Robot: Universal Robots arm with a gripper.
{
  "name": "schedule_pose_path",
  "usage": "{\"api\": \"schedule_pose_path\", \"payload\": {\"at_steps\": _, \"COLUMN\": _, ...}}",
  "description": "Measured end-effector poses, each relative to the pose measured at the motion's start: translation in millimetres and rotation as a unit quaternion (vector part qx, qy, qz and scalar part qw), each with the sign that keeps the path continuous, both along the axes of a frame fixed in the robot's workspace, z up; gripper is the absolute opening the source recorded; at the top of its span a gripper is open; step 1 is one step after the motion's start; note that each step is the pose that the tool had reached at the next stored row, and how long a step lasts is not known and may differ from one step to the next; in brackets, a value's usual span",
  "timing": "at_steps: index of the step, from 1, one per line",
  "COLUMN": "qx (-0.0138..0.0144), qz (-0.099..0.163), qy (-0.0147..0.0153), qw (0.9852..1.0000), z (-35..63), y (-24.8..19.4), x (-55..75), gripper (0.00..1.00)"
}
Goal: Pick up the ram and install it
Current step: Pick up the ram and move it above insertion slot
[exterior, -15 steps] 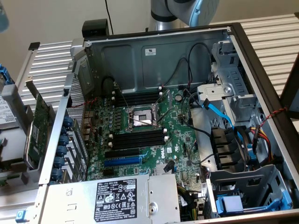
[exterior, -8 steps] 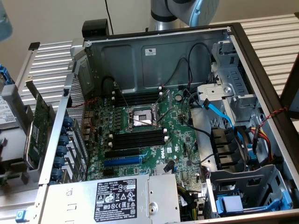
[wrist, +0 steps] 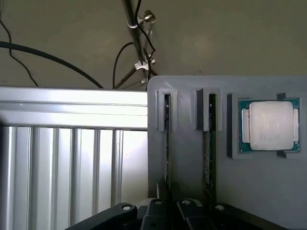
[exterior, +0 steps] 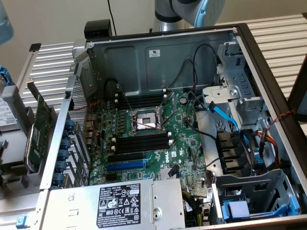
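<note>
Two sticks wait in the grey holder (wrist: 264, 191); pickup barely begun.
Beside the ribbed table (wrist: 72, 167), the ram (wrist: 167, 143) stands edge-on in the holder slot farther from the processor (wrist: 271, 125), a second stick (wrist: 208, 143) between them. The gripper (wrist: 168, 206) hangs right at the ram's end; whether it has clamped it I cannot tell. The ram is not lifted, and the motherboard's black memory slots (exterior: 142, 142) look empty, so installing remains.
</note>
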State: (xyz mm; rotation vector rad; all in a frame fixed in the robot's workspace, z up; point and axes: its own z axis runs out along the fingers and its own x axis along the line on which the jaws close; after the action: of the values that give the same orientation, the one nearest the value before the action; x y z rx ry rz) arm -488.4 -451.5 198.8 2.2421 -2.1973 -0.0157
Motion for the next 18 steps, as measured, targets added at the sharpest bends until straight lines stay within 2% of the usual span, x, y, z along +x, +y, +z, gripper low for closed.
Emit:
{"api": "schedule_pose_path", "payload": {"at_steps": 10, "qx": -0.004, "qz": -0.003, "qy": 0.0063, "qw": 1.0, "z": 29.7, "y": -7.6, "x": 0.0, "gripper": 0.14}}
{"api": "schedule_pose_path", "payload": {"at_steps": 18, "qx": -0.0077, "qz": -0.004, "qy": 0.0095, "qw": 0.9999, "z": 54.4, "y": -11.4, "x": -0.1, "gripper": 0.14}}
